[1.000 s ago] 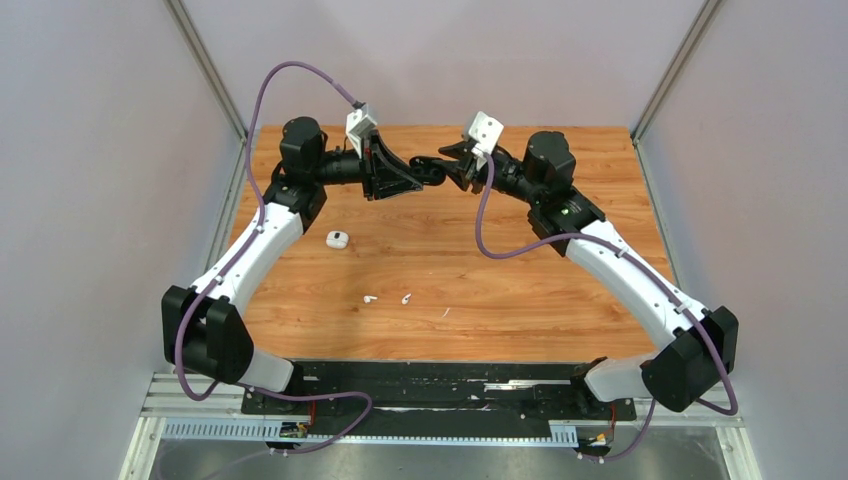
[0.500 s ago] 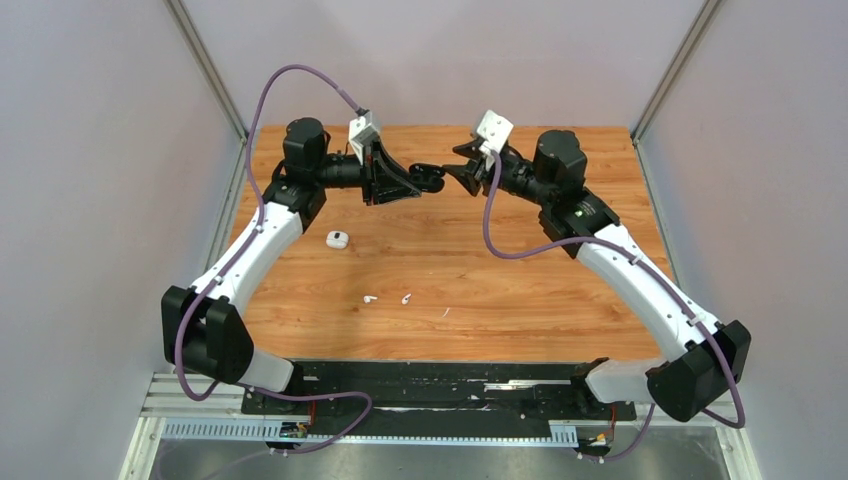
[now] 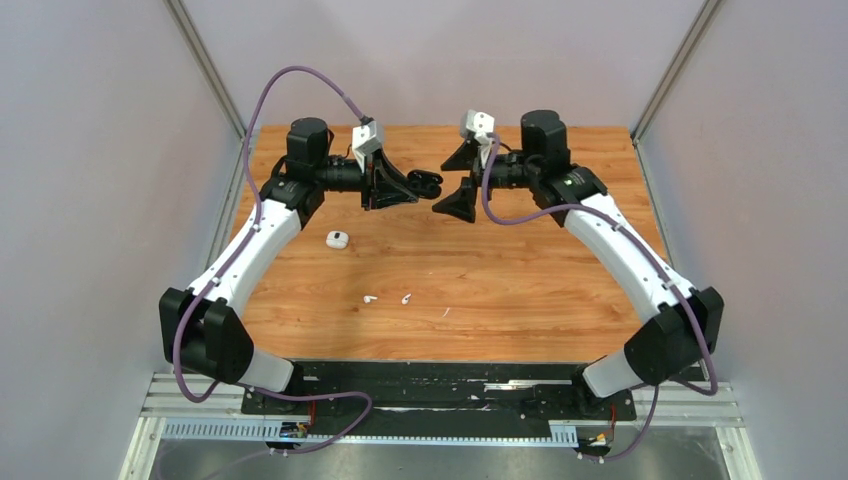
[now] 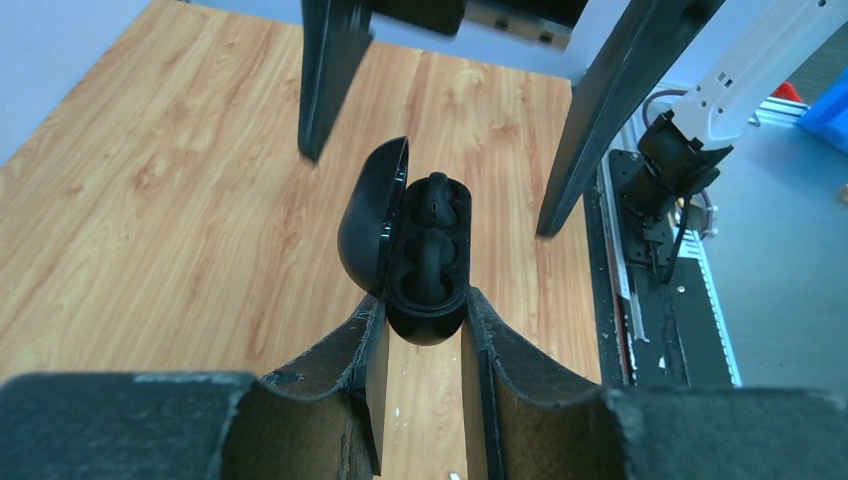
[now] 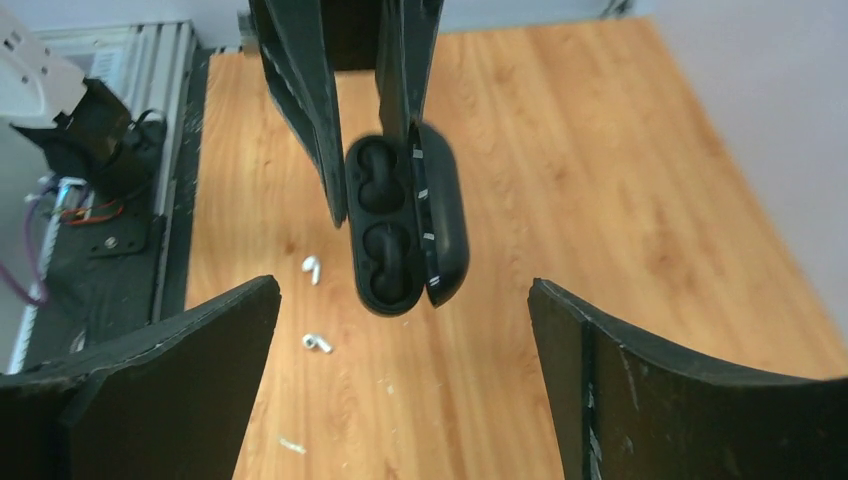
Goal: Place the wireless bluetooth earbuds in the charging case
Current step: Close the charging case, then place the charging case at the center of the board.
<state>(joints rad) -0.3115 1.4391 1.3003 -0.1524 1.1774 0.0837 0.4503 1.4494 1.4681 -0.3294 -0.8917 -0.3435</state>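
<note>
Left claw (image 4: 422, 310) is part closed and clamps the black charging case (image 4: 430, 250) by its lower end, one finger on each side. We see the case up in the air over the far half of the desk (image 3: 560, 290), about midway between the left and right edges. Its lid (image 4: 370, 230) is swung open to one side. Two dark hollow sockets show in the body, one above the other in the left wrist view.

Right claw (image 3: 457, 181) is spread wide with nothing in it. It faces the case from the right, just beside it and not touching. In the right wrist view the open case hangs between the two fingers, clear of both.

On the desk, a small white rounded pod (image 3: 337, 239) lies toward the left edge, below the left claw. The earbuds lie flat near the middle of the near edge, well apart from the case. We have one (image 3: 370, 298) on the left and the other (image 3: 406, 297) just to its right, close together but apart. A thin white fleck (image 3: 446, 312) lies right of them, slightly nearer the edge.
</note>
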